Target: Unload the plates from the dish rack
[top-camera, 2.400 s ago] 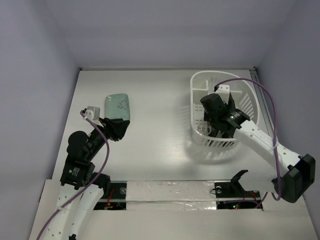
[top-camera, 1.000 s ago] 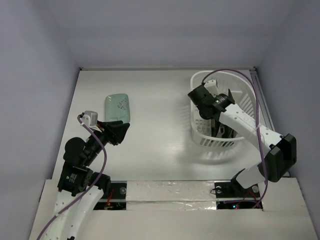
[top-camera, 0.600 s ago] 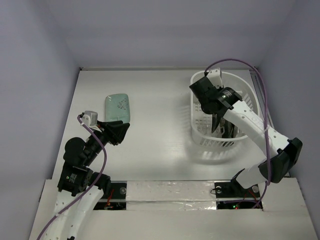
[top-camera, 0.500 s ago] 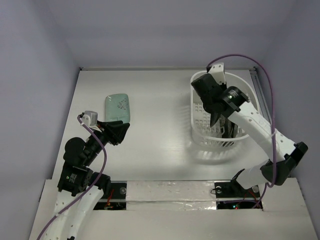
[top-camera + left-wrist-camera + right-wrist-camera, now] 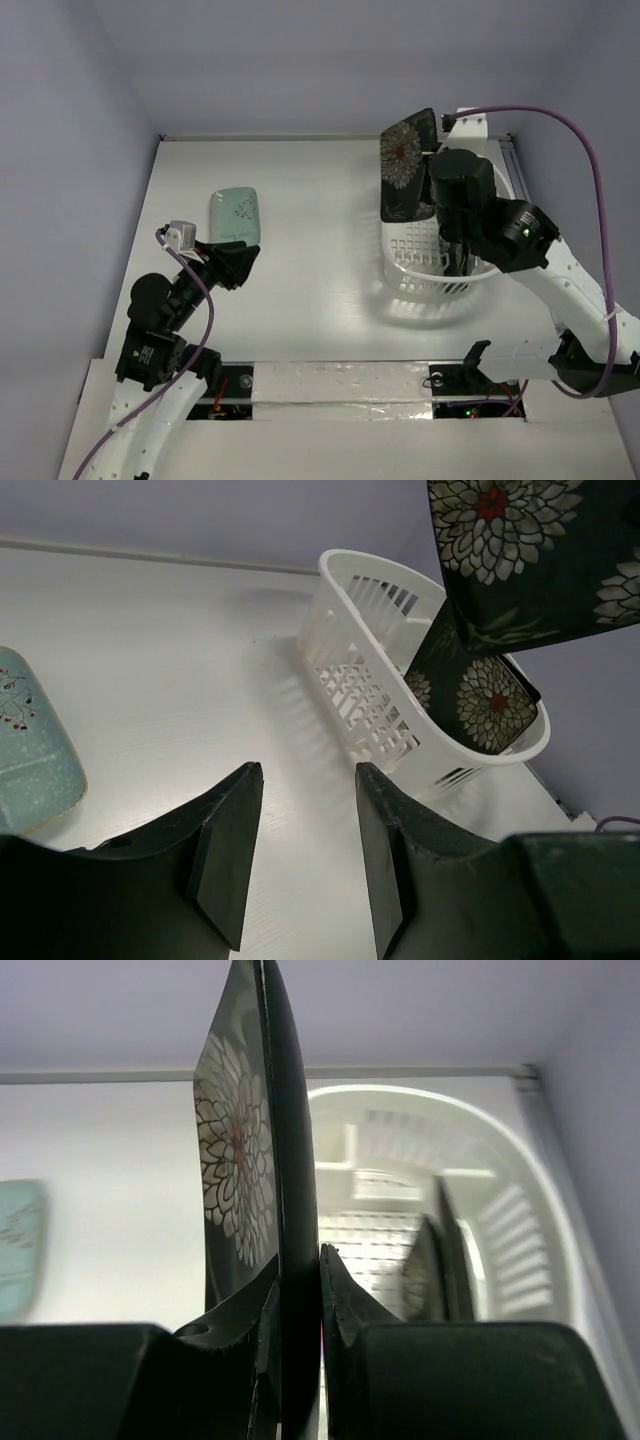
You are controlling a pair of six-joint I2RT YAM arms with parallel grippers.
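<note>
My right gripper (image 5: 437,182) is shut on a black flowered square plate (image 5: 406,165) and holds it on edge, high above the white dish rack (image 5: 432,277). In the right wrist view the plate (image 5: 250,1160) stands upright between my fingers (image 5: 340,1290), over the rack (image 5: 400,1120). More dark plates (image 5: 458,258) stand on edge in the rack; they also show in the right wrist view (image 5: 440,1255). The pale mint plate (image 5: 233,213) lies flat on the table at left. My left gripper (image 5: 240,262) is open and empty just in front of it. The left wrist view shows the raised plate (image 5: 520,550) and the rack (image 5: 370,680).
White walls close the table at the back and both sides. A taped strip (image 5: 340,382) runs along the near edge between the arm bases. The mint plate's edge shows at the left of the left wrist view (image 5: 30,740).
My right gripper took hold of a flowered plate inside the rack and has lifted it up out of the rack. The left arm drew back slightly, then stayed still.
</note>
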